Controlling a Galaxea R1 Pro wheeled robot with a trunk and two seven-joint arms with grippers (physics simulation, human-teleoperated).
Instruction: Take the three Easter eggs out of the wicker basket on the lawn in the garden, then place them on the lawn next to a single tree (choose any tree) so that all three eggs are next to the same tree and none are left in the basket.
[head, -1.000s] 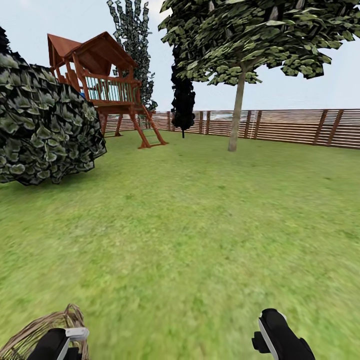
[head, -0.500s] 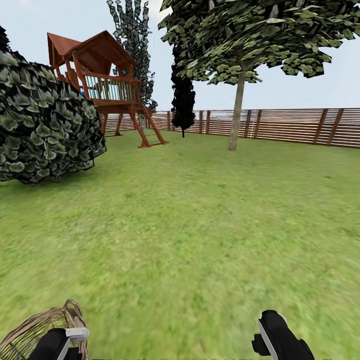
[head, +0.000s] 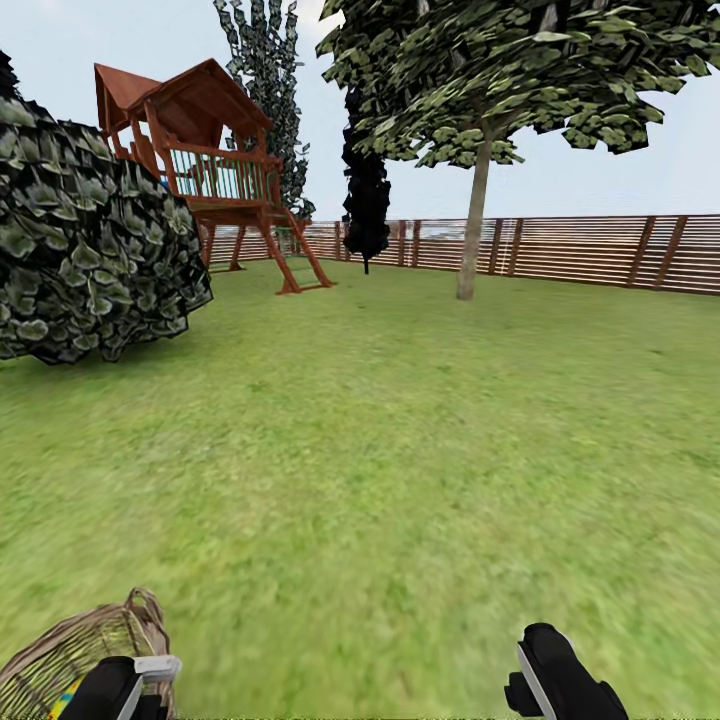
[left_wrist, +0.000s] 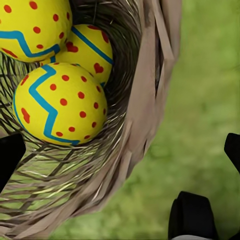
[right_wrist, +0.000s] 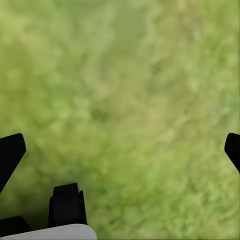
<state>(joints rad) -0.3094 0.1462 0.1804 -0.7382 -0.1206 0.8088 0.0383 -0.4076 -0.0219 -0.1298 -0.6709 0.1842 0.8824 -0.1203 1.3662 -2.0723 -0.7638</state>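
Observation:
Three yellow Easter eggs with blue zigzags and red dots lie in the wicker basket (left_wrist: 150, 90): one large and close (left_wrist: 60, 102), one behind it (left_wrist: 92, 47), one at the edge of the picture (left_wrist: 32, 27). My left gripper (left_wrist: 120, 152) is open, straddling the basket's rim just above the eggs and touching none. The basket (head: 80, 645) sits on the lawn (head: 380, 450) at the head view's bottom left, under my left arm (head: 115, 688). My right gripper (right_wrist: 120, 150) is open over bare grass. A tree with a pale trunk (head: 472, 235) stands far ahead near the fence.
A big dark bush (head: 85, 240) fills the left. A wooden playset (head: 215, 170), a black tree (head: 366, 205) and a columnar tree (head: 265, 90) stand at the back. A slatted fence (head: 580, 250) closes the garden. Open grass stretches between me and the tree.
The whole head view has shifted up slightly, so the camera moved. More of the basket now shows at bottom left, with a bit of yellow egg inside.

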